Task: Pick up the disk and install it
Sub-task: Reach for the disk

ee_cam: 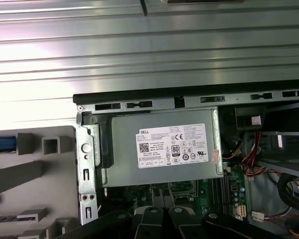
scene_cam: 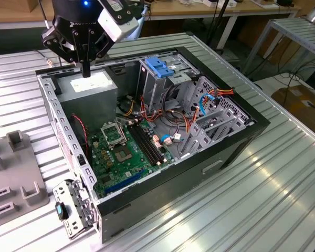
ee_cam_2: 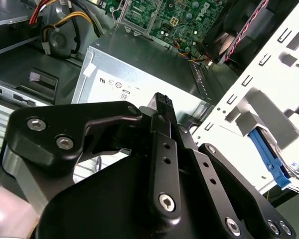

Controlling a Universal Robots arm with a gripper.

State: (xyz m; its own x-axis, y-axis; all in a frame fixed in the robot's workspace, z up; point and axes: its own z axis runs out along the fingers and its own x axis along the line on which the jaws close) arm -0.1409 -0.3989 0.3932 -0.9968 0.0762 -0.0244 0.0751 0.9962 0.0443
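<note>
Well, hardly any of the job is done, as far as I can see. The pincer (scene_cam: 86,69) hangs shut and empty (its fingers pressed together into one narrow tip) just above the power supply (scene_cam: 92,89) in a corner of the open computer case (scene_cam: 215,157). The case lies on its side in the middle of the table (scene_cam: 252,210). Nothing is between the fingers, so the pick-up is not made and the fitting is all left to do.

The disk (ee_cam_2: 270,157) sits outside the case, in the grey holder (scene_cam: 13,181). That holder stands on the table beside the case's silver wall, on the side away from the table's edge at the exterior view's right. The disk's bright blue frame edge shows in both wrist views, tucked among the holder's blocks. In the second wrist view there looks to be a scrap of label next to it.

That blue edge runs toward the case wall, about crosswise to it and in line with the power supply's long labelled face. So I judge the long axis points at the case. Whether the disk lies flat or stands on edge I cannot tell. The blue bracket (scene_cam: 158,65) atop the drive cage (scene_cam: 157,86) is another part, not the disk.
</note>
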